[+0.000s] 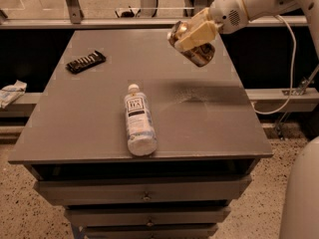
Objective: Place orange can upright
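Orange can (pixel 195 53) hangs in the air above the right rear part of the tabletop (pixel 214 128), touching nothing but the gripper (pixel 188 40). The jaws are clamped across its body, one cream-coloured finger (pixel 197 33) lying over the side that faces the camera. The can is tilted, its silver top pointing up and to the left, its lower end sticking out below the finger. Its dark shadow (pixel 212 93) falls on the tabletop beneath it.

The white arm (pixel 249 1) reaches in from the upper right corner, the rounded wrist (pixel 228 13) just behind the gripper and angled down and to the left. A white cable (pixel 292 59) trails down behind it.

A clear tea bottle (pixel 137 124) lies on its side near the middle of the tabletop, white cap toward the rear, well apart from the can. A flat black object (pixel 85 61) lies at the left rear.
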Controlling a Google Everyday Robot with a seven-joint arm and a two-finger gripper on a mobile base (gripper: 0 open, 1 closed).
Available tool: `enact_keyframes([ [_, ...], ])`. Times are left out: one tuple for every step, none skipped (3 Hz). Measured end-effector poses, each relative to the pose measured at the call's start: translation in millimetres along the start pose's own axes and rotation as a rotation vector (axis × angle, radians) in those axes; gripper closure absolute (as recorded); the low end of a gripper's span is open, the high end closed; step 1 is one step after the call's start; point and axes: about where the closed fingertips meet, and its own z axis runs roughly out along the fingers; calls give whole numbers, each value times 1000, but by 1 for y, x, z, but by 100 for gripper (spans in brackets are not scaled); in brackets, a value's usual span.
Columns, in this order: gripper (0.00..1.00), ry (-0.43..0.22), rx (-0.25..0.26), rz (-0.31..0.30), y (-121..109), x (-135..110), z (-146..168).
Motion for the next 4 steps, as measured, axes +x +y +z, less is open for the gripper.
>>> enact_keyframes([
  [100,-9,3,2,-1,0,1],
  [100,-122,33,16,-5,-7,4],
  [100,-285,60,10,-10,-21,15],
  [100,-470,90,-43,-12,-46,28],
])
